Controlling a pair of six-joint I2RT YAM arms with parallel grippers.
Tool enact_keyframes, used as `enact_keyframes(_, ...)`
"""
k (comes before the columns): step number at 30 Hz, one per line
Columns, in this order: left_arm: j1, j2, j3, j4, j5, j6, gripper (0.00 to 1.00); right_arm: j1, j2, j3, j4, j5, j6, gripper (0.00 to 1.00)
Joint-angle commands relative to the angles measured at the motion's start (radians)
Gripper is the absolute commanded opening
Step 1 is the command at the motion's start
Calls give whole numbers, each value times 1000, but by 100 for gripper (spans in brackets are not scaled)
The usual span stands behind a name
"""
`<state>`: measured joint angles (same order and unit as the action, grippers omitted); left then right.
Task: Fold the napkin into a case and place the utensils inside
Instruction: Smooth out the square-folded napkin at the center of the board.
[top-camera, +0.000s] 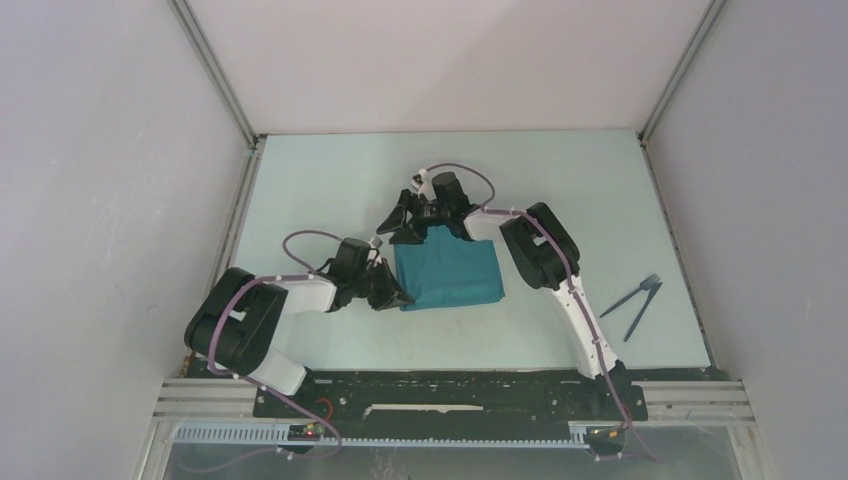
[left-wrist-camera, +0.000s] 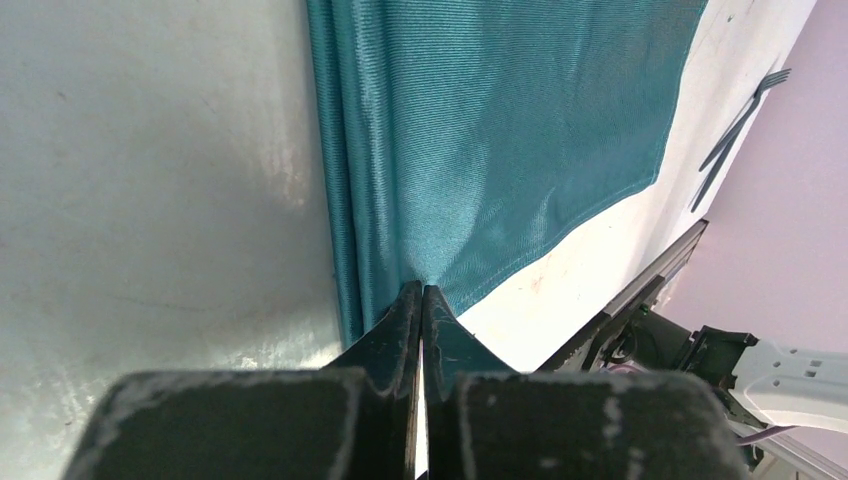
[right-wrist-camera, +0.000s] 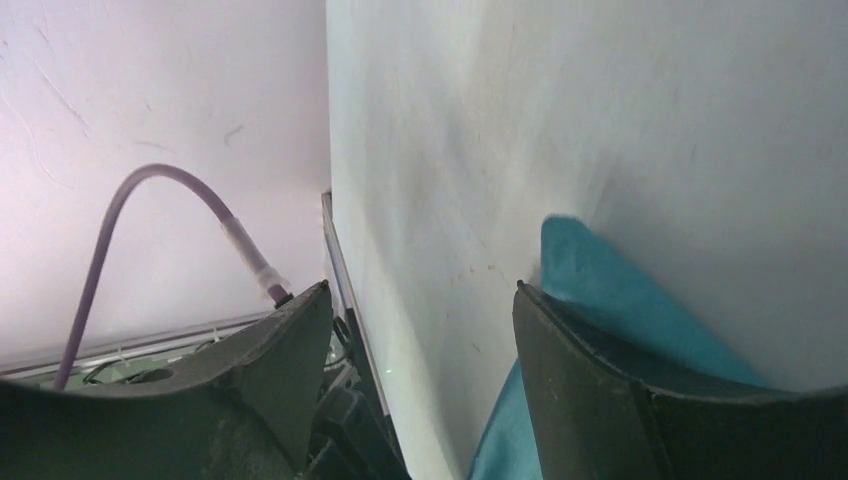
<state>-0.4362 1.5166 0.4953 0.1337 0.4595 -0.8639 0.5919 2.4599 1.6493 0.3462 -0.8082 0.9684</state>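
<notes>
Right at its tips, the left gripper (left-wrist-camera: 421, 292) is pinching tight on a corner of the folded napkin (left-wrist-camera: 500, 130), while the right gripper (right-wrist-camera: 420, 300) is hanging wide open with another corner beside one finger, so I think the folding step is happening and the right one is moving away from its corner next.

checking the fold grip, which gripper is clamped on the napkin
The left gripper, shut on the napkin at its near corner; the right gripper stands open.
</notes>
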Motion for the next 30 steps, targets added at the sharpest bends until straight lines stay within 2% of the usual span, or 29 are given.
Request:
enact_keyframes(1,-1,27,-47,-50,-72,19,2,-24,76,100,-60,33,0,75)
enact_keyframes(6,-1,30,-42,-46,-63,19,2,-44,156,228,-58,28,46,74)
enact_keyframes(10,-3,17,-34,-46,-48,16,6,-54,232,451,-230,18,-9,75)
enact_keyframes(14,-1,-45,16,-96,-3,21,21,-84,232,660,-387,-19,-34,75)
enact_keyframes(17,1,-118,111,-195,11,37,36,-117,131,697,-507,-33,-88,76)
enact_keyframes(20,1,-157,206,-257,25,32,43,-161,-43,579,-582,-58,-144,77)
enact_keyframes(24,0,-150,264,-266,19,29,45,-221,-251,253,-560,-114,-222,77)
enact_keyframes(27,1,-86,279,-244,36,28,41,-267,-363,4,-446,-161,-234,78)
enact_keyframes(30,1,-25,271,-211,35,25,39,-306,-397,-134,-367,-193,-239,78)
